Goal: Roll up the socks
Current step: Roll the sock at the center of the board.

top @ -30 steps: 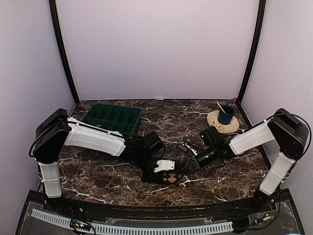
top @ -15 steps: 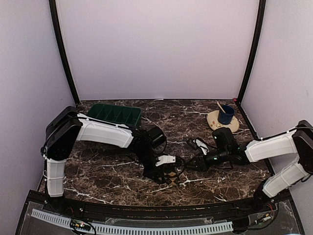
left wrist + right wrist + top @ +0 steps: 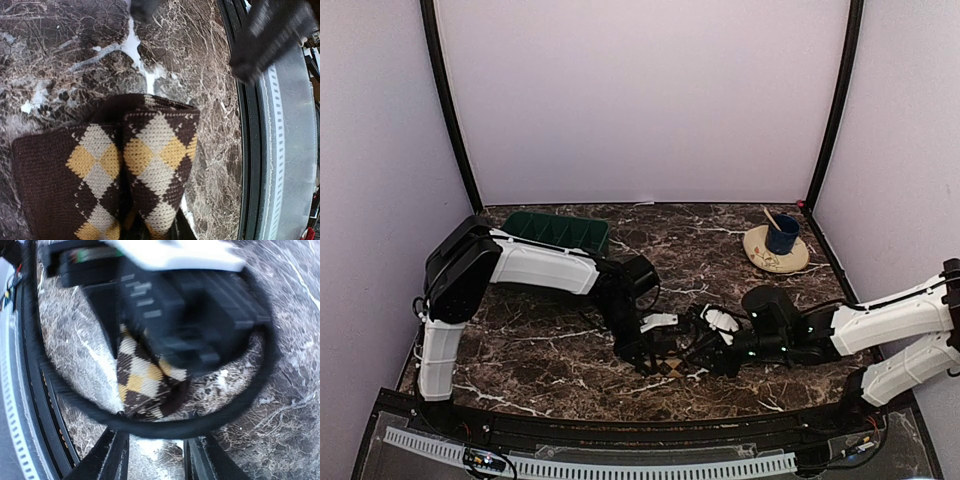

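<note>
Brown knitted sock [image 3: 150, 155] with yellow and beige diamonds lies folded on the dark marble table [image 3: 540, 350]. Only the wrist views show its pattern. The left gripper [image 3: 658, 352] pinches it, and the right gripper [image 3: 156, 439] stands apart beside it.

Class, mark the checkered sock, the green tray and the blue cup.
checkered sock [image 3: 150, 155], left wrist view: diamond face
green tray [image 3: 560, 230], top view: compartment grid
blue cup [image 3: 782, 238], top view: side
</note>
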